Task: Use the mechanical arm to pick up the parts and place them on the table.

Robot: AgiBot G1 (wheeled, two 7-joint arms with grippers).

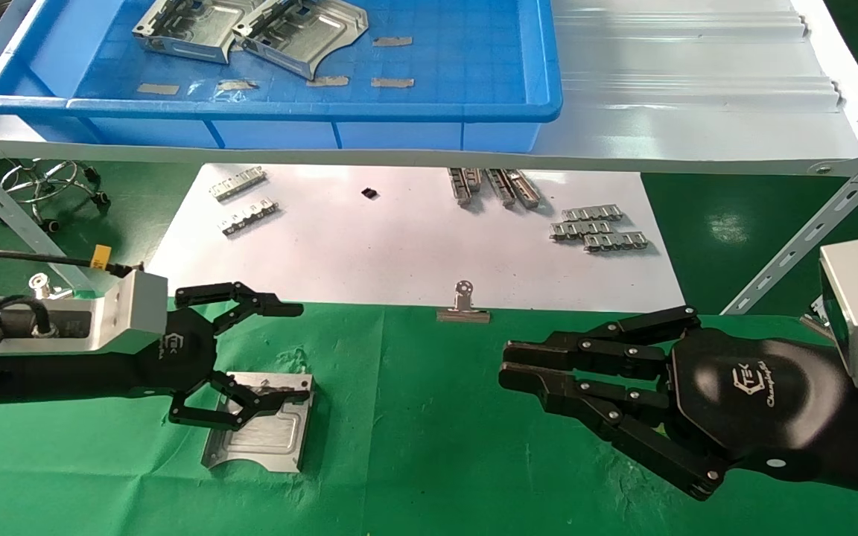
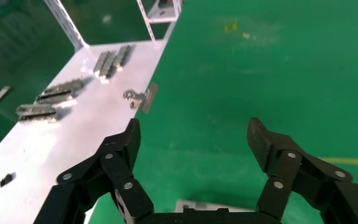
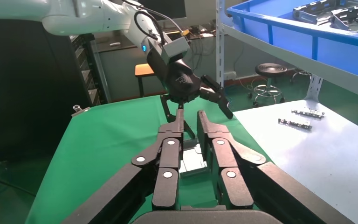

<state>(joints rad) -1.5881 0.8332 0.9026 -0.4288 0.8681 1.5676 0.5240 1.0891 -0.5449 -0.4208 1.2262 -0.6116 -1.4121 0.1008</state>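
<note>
One part (image 1: 261, 432) already lies flat on the green desk (image 1: 429, 417), and your left end effector (image 1: 269, 357) hovers well above it with fingers spread wide, holding nothing. From the head view the lower finger overlaps the plate, but it only passes above it. Two more parts (image 1: 250, 33) sit in the blue bin (image 1: 474, 112) up on the white shelf (image 1: 697, 89), overlapping each other at the far left corner.

Your right end effector (image 1: 507, 368) rests over the cloth with its fingers pressed together, empty (it looks parked, so leave it be).

You appear to be past the release step for this plate. Next, I would reach up into the bin for the nearer of the two. Because they overlap, aim for a free edge so you take only one.
</note>
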